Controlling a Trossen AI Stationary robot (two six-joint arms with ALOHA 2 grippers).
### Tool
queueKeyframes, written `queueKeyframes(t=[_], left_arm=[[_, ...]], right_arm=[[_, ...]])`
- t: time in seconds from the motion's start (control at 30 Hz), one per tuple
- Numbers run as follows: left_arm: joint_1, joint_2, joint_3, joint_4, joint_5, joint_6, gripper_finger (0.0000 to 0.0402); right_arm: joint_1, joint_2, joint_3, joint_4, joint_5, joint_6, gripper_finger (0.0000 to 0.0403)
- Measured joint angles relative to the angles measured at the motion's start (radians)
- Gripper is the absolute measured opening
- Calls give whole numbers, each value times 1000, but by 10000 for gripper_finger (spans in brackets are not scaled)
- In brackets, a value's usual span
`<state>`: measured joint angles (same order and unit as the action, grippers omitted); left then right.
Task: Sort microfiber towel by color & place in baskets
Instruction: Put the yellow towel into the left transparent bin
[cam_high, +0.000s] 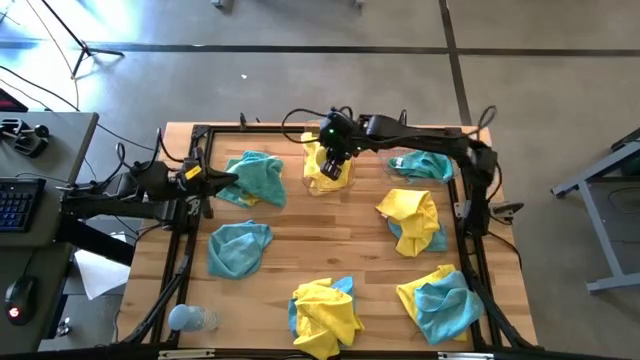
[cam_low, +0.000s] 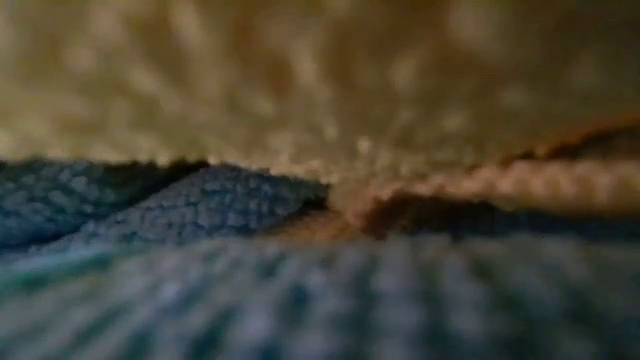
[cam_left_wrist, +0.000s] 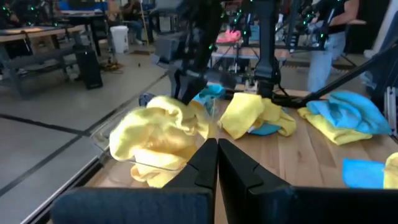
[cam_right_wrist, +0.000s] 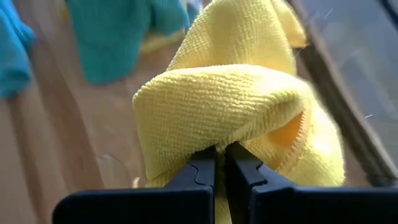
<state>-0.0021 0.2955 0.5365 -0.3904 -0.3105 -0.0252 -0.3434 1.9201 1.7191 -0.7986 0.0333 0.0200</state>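
Over the clear basket (cam_high: 326, 180), right gripper (cam_right_wrist: 220, 163) pinching a yellow towel (cam_right_wrist: 224, 106); left gripper (cam_left_wrist: 217, 163) pressed together beside a teal towel (cam_high: 255, 178).

A wooden table (cam_high: 340, 255) stood on a grey concrete floor (cam_high: 300, 80) crossed by dark lines. A desk (cam_high: 45, 130) with a keyboard (cam_high: 15, 205) and mouse (cam_high: 20, 297) sat beside it. Beyond, workbenches (cam_left_wrist: 37, 37) and people filled the room.
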Motion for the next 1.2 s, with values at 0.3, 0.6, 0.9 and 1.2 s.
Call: queueKeyframes(t=[0.3,0.6,0.9,1.2], left_arm=[[0,49,0,-3,-1,-16,0],[0,99,0,-2,-1,-25,0],[0,119,0,-3,0,-25,0],[0,119,0,-5,0,-26,0]], right_arm=[[-26,169,0,36,-4,-73,34],[-26,206,0,-5,22,-54,124],[-30,182,184,-233,23,-46,173],[-32,185,216,1,-4,-168,138]])
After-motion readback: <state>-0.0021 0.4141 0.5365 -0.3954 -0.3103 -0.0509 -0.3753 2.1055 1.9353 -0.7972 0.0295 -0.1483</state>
